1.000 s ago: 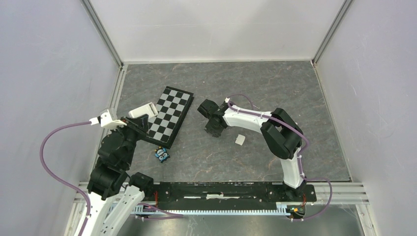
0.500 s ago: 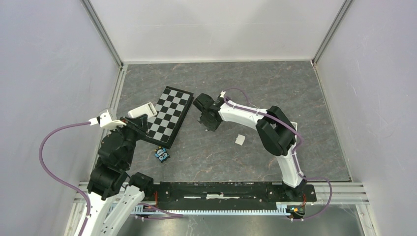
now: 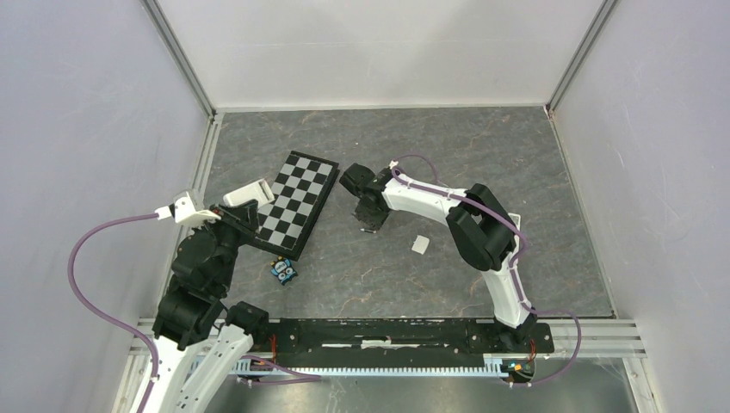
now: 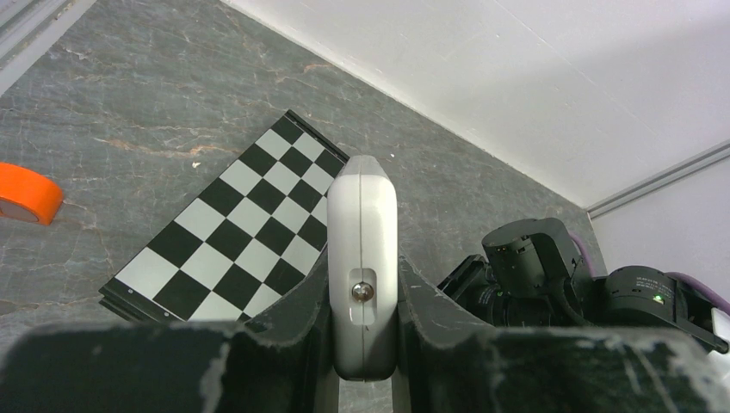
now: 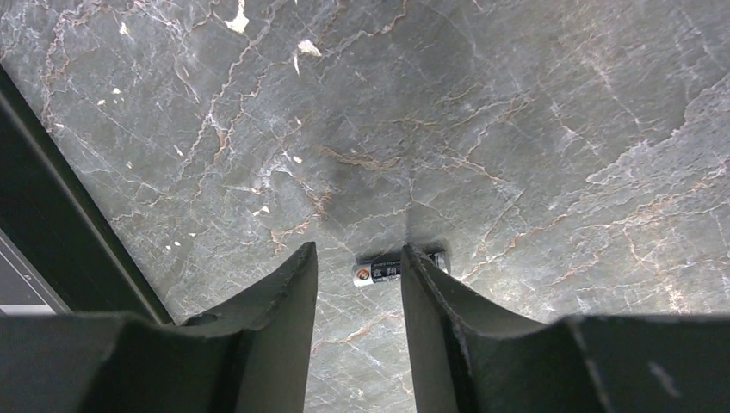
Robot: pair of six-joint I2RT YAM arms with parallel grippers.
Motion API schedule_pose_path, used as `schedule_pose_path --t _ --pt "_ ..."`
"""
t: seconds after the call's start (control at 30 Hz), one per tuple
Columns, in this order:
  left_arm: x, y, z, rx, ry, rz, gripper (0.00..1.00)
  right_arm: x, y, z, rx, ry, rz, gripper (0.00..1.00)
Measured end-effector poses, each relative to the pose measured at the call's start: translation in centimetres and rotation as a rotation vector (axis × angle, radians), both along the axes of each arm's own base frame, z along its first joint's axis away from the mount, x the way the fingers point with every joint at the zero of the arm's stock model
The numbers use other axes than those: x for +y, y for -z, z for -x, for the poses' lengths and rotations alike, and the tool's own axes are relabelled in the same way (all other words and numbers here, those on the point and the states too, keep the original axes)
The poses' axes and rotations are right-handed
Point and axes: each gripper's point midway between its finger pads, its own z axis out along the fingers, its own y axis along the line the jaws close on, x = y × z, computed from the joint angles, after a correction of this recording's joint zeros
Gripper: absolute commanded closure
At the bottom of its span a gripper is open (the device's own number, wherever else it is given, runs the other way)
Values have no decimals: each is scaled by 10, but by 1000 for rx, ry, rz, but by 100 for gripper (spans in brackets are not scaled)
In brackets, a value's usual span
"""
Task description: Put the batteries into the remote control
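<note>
1. While it is clamped edge-on in the left gripper (image 4: 363,288), the remote control (image 4: 363,215) is held up over the left edge of the chessboard (image 4: 232,249). Its narrow white side, with a small round metal fitting, is turned towards the wrist camera.
2. The left jaws are clenched on the remote control, with one dark finger pressed against each of its broad faces.
3. From above, the remote control is seen as a white bar at the left side of the table (image 3: 482,155), projecting from the left gripper towards the chessboard's far-left corner.
4. The right gripper (image 5: 357,251) is pointed down at the table, just right of the chessboard. Its jaws are released, and nothing is grasped between them.
5. One battery (image 5: 383,272) is seen lying on its side on the table under the right gripper. A pale printed end shows in the gap between the fingers, while the rest is partly hidden behind one finger. Whether that finger is touching it cannot be told.
6. The chessboard is laid flat and skewed on the table, between the two grippers.
7. A blue toy (image 3: 284,270) is seen just beside the chessboard's near corner.
8. A white square piece (image 3: 420,244) is seen to the right of the right gripper, apart from it.
9. An orange tape roll (image 4: 26,194) is seen on the table in the left wrist view, well apart from the chessboard.
</note>
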Motion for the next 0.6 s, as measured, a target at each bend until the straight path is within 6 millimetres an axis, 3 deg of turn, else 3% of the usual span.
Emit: schedule_pose_path --t 0.33,0.6 --pt "0 0 1 -1 -1 0 98 -4 7 5 12 -48 24 67" --pt "1 -1 2 -7 -2 3 98 9 8 -8 -70 -213 14 87"
